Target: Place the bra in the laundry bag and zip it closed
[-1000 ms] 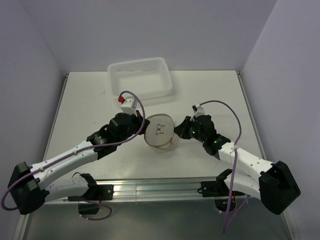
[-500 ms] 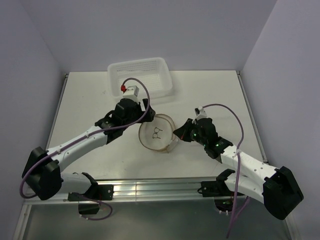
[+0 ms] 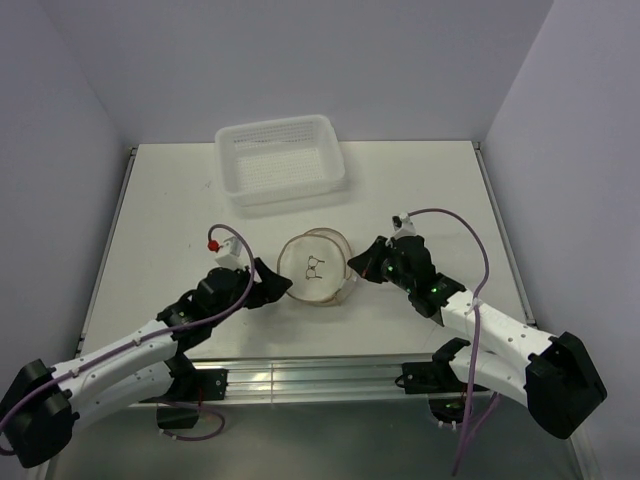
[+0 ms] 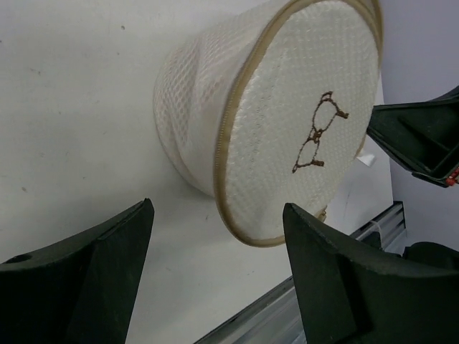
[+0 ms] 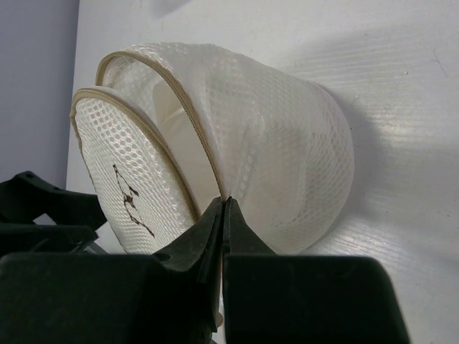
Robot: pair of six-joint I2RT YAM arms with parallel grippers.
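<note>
The laundry bag [image 3: 314, 264], a round pale mesh case with a small dark bra drawing, rests tilted on the table's middle. Its zip rim gapes on one side. In the right wrist view smooth white fabric, the bra [image 5: 181, 132], shows in that gap between the two discs of the bag [image 5: 287, 143]. My right gripper [image 5: 226, 202] is shut on the bag's rim at its right side, as the top view also shows for the right gripper [image 3: 355, 265]. My left gripper [image 4: 216, 213] stands open just left of the bag [image 4: 301, 115], not touching it, and the top view places the left gripper [image 3: 277, 287] the same way.
A white perforated basket [image 3: 281, 160] stands at the back of the table and looks empty. The metal rail [image 3: 320, 378] runs along the near edge below both arms. White walls close in the table on three sides.
My left gripper opened, let go of the bag and drew back toward the near left. The bag sank from upright to a lower tilt. The right gripper kept its hold.
</note>
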